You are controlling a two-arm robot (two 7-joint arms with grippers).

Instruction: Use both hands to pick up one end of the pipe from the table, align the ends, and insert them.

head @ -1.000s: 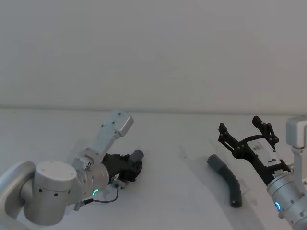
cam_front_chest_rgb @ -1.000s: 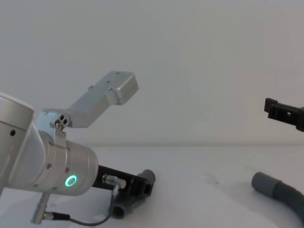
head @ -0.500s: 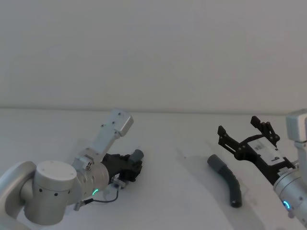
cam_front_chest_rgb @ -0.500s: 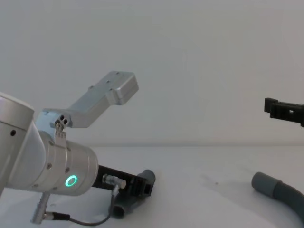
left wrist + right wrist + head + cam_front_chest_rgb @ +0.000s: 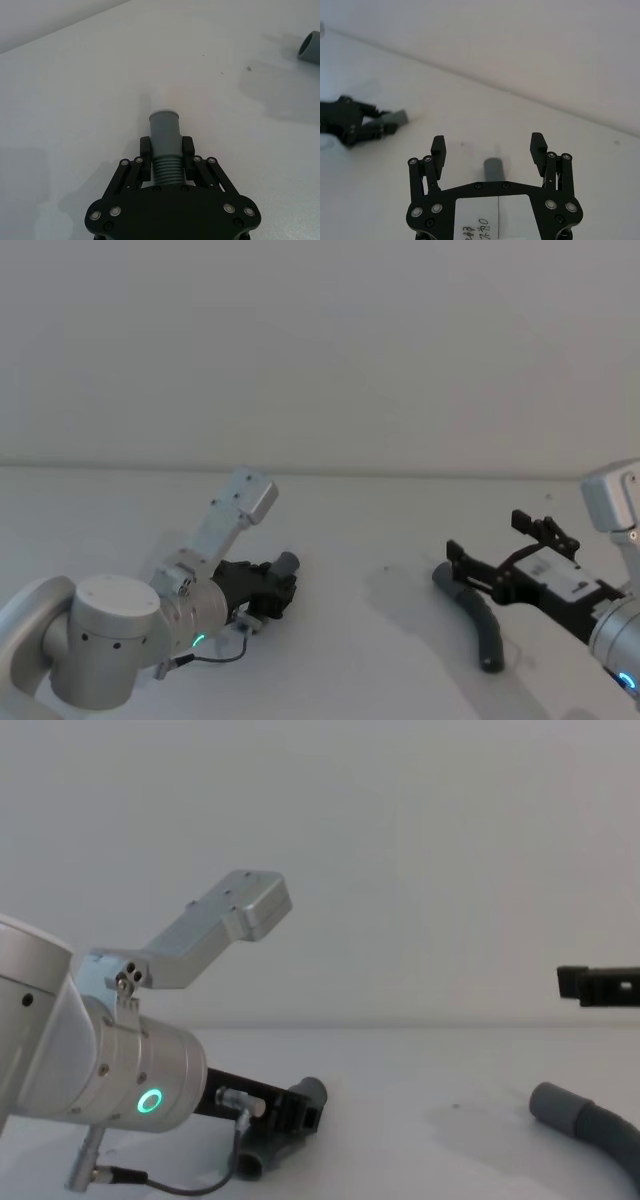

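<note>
Here left gripper point(image 5: 166, 145) clamps short pipe point(image 5: 164, 125); right gripper point(image 5: 488, 145), spread wide, hovers over long pipe point(image 5: 493, 169).

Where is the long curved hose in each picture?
Head view: curved hose lower right, partly under the right gripper.
Chest view: hose in bottom right corner.
Left wrist view: its cuff far beyond the short hose.
Right wrist view: hose just ahead of the open fingers.
Shared landmark: left gripper clamping the short hose.

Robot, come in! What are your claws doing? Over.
Left gripper shut on short grey ribbed plastic hose piece. Right gripper open, above cuff of longer curved grey hose. Bare white table between.
</note>
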